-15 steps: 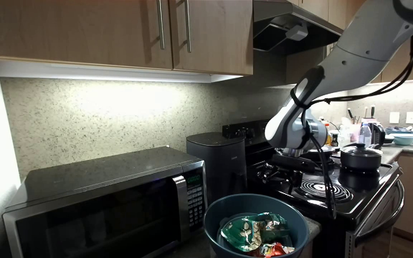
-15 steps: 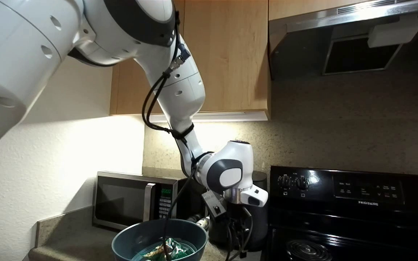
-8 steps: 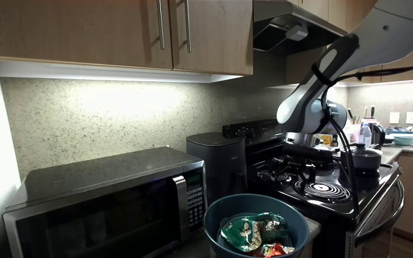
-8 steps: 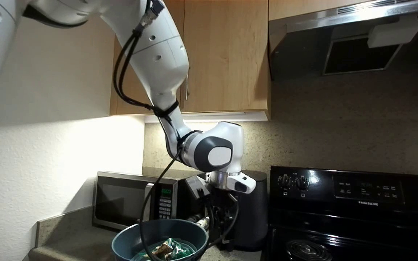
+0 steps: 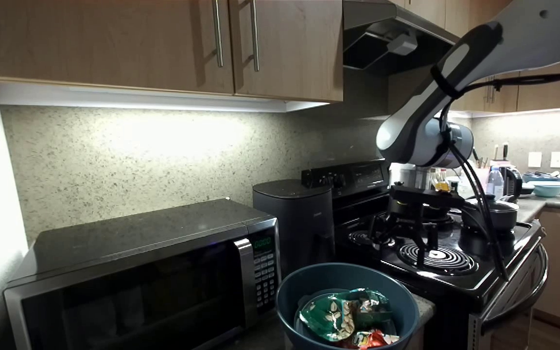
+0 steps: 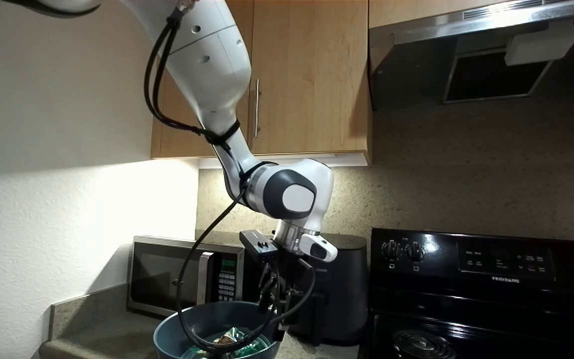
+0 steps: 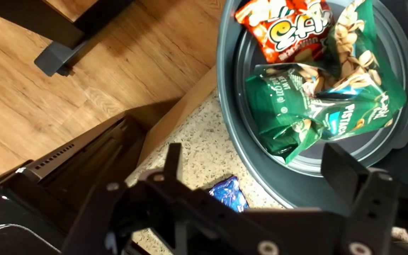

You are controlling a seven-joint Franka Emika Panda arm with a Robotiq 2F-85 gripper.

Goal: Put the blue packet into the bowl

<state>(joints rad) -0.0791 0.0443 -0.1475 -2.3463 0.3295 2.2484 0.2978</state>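
Note:
The blue packet (image 7: 229, 194) lies on the speckled counter beside the bowl in the wrist view, partly hidden behind the gripper's linkage. It does not show in the exterior views. The dark teal bowl (image 7: 237, 145) holds green packets and a red packet, and stands on the counter in both exterior views (image 5: 328, 278) (image 6: 217, 315). My gripper (image 7: 253, 157) is open with nothing between its fingers. In the wrist view one fingertip appears over the counter and the other over the bowl. The gripper is raised beside the bowl in both exterior views (image 5: 401, 243) (image 6: 278, 306).
Green packets (image 7: 282, 106) and a red packet (image 7: 292, 35) lie in the bowl. A microwave (image 5: 139, 277) and a dark upright appliance (image 5: 294, 218) stand behind it. A black stove (image 5: 460, 279) with a lidded pot (image 5: 491, 214) adjoins the counter. A cable hangs from the arm across the bowl (image 6: 180, 289).
The arm and gripper have risen; in an exterior view the hand has moved left toward the bowl and tilted. The bowl and its contents have not moved.

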